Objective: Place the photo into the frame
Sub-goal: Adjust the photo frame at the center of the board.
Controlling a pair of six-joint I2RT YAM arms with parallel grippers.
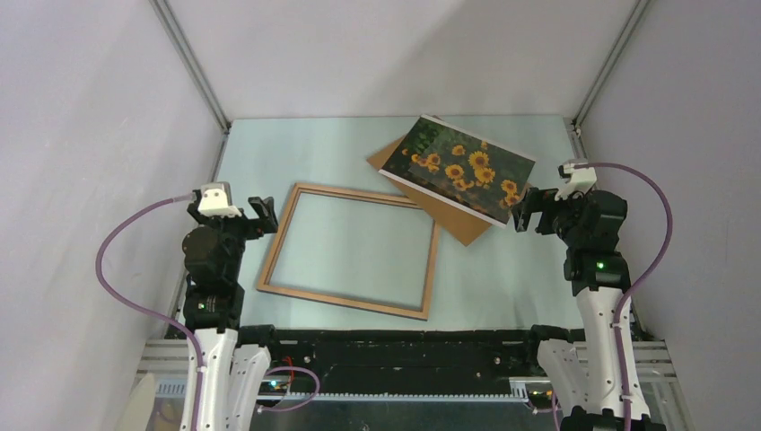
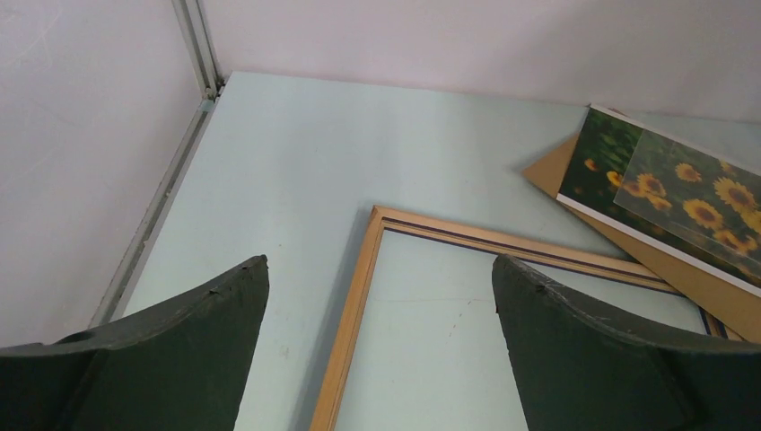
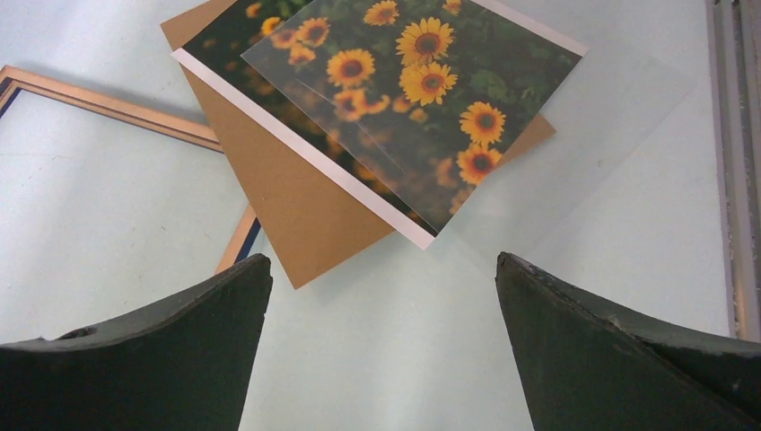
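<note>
Left pincer [image 1: 261, 215] and right pincer [image 1: 529, 214] both hover with fingers spread wide and nothing held, one at each side of the counter [image 1: 502, 287]. Frame [image 2: 348, 314] lies flat mid-counter between them, light-wood face up, nearer the left arm. Thin rails, probably light but rigid; cannot tell whether a pane sits in it. Its far right corner is tucked under a brown backing board [image 1: 453, 220]. Photo [image 1: 462, 166] rests picture-up on that board toward the far right, skewed, just ahead of the right pincer. Judged thin, light and floppy, easily creased, and lying flat, so hard to pinch. Best hold is likely the white-bordered edge overhanging the board on the right, where a finger could slip under. Obstruction: a clear sheet [image 3: 619, 108] lies over part of the photo and runs off onto the counter. It looks slick and may slide or lift with the print. The board overlapping the frame corner also needs clearing.
</note>
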